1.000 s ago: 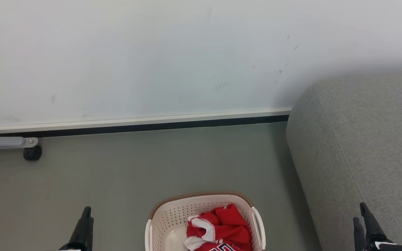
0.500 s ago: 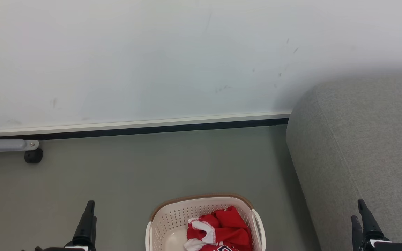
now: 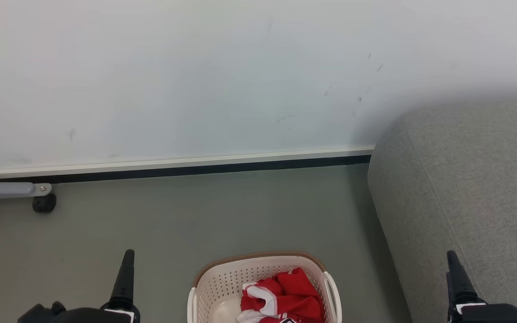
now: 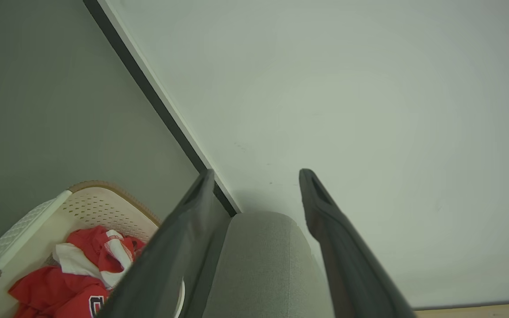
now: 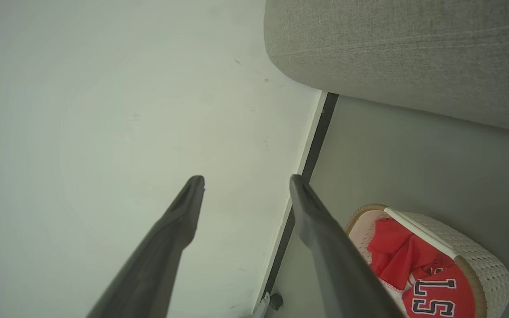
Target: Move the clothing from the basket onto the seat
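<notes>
Head view, basket: the basket sits on the floor at 6 o'clock, cut off by the bottom edge.
Head view, clothing: the red and white clothing lies bunched up inside the basket, on its 3 o'clock side.
Head view, seat: the big grey seat is at 3 o'clock, near the basket but not touching it.
Head view, grippers: the left gripper pokes up at 7 o'clock and the right gripper at 5 o'clock. Both are away from the basket. From here I cannot tell how the jaws stand.
Head view, other things: a black wheel on a grey leg is at 9 o'clock, by the wall.
Left wrist view, jaws: the two fingers are wide apart and hold nothing.
Left wrist view, things: the basket with the clothing is at 7 o'clock. The seat is at 6 o'clock.
Right wrist view, jaws: the two fingers are wide apart and hold nothing.
Right wrist view, things: the basket is at 4 o'clock. The clothing is inside it, with dark letters showing. The seat is at 1 o'clock.
</notes>
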You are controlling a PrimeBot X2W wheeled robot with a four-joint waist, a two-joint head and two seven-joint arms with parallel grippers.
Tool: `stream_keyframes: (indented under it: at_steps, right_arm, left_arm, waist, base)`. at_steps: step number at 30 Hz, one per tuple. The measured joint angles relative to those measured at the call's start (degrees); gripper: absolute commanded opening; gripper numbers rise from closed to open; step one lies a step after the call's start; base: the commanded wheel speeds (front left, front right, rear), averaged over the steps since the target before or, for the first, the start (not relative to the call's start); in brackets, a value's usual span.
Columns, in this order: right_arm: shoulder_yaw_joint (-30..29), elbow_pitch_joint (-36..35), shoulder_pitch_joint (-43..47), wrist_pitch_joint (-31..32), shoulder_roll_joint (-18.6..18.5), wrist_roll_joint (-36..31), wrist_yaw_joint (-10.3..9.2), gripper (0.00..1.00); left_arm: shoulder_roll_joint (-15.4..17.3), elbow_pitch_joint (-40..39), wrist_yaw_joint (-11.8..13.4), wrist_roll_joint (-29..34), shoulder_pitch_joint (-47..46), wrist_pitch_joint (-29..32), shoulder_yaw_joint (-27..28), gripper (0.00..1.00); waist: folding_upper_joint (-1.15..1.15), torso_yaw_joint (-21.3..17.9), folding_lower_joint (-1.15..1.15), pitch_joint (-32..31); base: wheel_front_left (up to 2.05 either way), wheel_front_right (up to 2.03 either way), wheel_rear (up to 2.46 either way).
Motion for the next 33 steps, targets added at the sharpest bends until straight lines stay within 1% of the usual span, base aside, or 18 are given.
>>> stream_keyframes:
  at_steps: [6,7,8,13,26,32,33]
  right_arm:
    - [1.8,-1.0,0.0,-1.3,-0.1,-6.1,-0.97,1.00]
    - [2.1,-1.2,0.1,-1.5,-0.1,-7.3,-1.01,1.00]
    - [2.7,-1.6,0.1,-1.9,-0.1,-9.4,-1.35,1.00]
    - [4.3,-2.2,0.4,-2.9,-0.3,-14.8,-2.03,1.00]
    - [7.9,-2.9,1.2,-5.6,-1.1,-26.8,-4.02,1.00]
    - [9.4,-3.2,1.4,-6.8,-1.3,-31.5,-4.64,1.00]
    - [9.7,-3.2,1.4,-7.1,-1.3,-32.4,-4.99,1.00]
  left_arm:
    - [0.2,-0.8,0.9,7.2,0.0,-1.1,-1.6,1.00]
    - [0.4,-0.9,1.0,8.2,0.0,-1.4,-1.8,1.00]
    - [0.7,-1.2,1.3,10.8,0.0,-1.8,-2.3,1.00]
    - [1.5,-2.0,2.1,16.7,0.0,-2.7,-3.8,1.00]
    - [3.5,-2.8,4.1,31.9,0.0,-5.6,-6.9,1.00]
    - [3.8,-3.2,4.8,37.9,0.3,-6.9,-8.1,1.00]
    - [3.8,-3.2,5.0,39.1,0.3,-7.1,-8.3,1.00]
  waist:
    - [0.00,0.0,0.00,-0.2]
    - [0.00,0.0,0.00,-0.2]
    - [0.00,0.1,0.00,-0.3]
    - [0.00,0.1,0.00,-0.5]
    - [0.00,0.1,0.00,-0.9]
    - [0.00,0.1,0.00,-1.1]
    - [0.00,0.1,0.00,-1.2]
  base:
    - [0.00,0.00,0.00]
    - [0.00,0.00,0.00]
    - [0.00,0.00,0.00]
    - [0.00,0.00,0.00]
    - [0.00,0.00,0.00]
    - [0.00,0.00,0.00]
    - [0.00,0.00,0.00]
